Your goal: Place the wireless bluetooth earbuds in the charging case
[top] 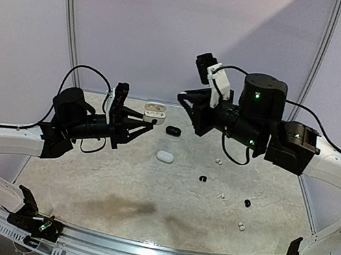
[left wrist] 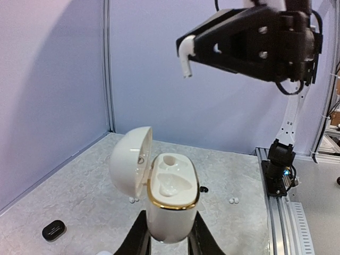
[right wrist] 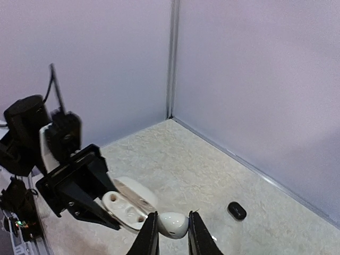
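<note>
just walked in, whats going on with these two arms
The left gripper has its fingers closed on a white charging case with the lid flipped open. The right gripper pinches a white earbud in the air near that case, not yet seated in it. More earbuds lie loose on the table, along with a closed white case and a black case.
</note>
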Motion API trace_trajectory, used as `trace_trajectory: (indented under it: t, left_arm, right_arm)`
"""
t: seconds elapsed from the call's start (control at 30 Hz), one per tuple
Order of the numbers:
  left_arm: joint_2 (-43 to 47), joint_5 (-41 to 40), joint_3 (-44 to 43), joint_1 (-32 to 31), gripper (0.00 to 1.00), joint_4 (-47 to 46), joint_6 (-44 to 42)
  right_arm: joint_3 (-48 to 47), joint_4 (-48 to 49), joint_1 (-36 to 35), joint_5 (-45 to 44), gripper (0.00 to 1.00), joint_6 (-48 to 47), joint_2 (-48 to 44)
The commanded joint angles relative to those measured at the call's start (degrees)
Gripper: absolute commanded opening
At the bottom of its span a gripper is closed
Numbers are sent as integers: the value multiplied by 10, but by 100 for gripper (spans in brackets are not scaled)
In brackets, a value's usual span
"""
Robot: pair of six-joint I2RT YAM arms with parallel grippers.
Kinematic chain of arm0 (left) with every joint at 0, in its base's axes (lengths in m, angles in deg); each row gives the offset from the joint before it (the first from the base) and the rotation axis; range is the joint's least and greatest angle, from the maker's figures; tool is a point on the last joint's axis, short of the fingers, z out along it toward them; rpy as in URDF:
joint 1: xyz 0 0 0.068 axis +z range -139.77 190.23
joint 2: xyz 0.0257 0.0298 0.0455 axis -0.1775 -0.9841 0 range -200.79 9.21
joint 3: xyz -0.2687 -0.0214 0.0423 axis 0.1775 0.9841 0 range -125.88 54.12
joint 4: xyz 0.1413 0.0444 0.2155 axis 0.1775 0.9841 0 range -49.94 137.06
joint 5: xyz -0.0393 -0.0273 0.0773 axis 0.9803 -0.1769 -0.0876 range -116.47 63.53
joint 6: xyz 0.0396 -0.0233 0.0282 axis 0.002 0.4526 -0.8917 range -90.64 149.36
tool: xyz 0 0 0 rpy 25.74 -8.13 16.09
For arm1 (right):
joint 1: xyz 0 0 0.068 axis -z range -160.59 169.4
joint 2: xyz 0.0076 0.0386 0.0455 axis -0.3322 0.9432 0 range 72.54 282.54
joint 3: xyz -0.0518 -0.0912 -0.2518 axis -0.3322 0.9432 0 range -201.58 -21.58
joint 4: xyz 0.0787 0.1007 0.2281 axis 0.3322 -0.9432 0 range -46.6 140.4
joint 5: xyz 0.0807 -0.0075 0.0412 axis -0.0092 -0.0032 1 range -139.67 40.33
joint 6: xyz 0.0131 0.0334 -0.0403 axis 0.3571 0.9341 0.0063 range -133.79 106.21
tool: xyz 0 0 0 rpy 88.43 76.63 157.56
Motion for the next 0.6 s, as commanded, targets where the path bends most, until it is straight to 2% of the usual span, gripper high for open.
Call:
trace_trajectory:
  t: [0.0, 0.1, 0.2, 0.27, 0.4, 0.57]
  left_arm:
    - [11, -5, -4, 5, 0, -1, 8]
    - [11, -5, -2, 5, 0, -3, 7]
    - [11, -1, -2, 5, 0, -3, 8]
    - [11, 1, -3, 5, 0, -3, 8]
    - [12, 4, -3, 5, 0, -3, 5]
    - [15, 3, -2, 5, 0, 2, 1]
  right_arm:
    - [-24, -297, 79, -53, 3, 220, -6]
    - [-31, -465, 105, -13, 5, 336, 48]
    - [-35, -545, 112, 57, 7, 385, 132]
    - [-29, -562, 112, 103, 8, 398, 177]
    - [6, -533, 111, 177, 9, 411, 242]
    - [29, -511, 112, 191, 10, 418, 287]
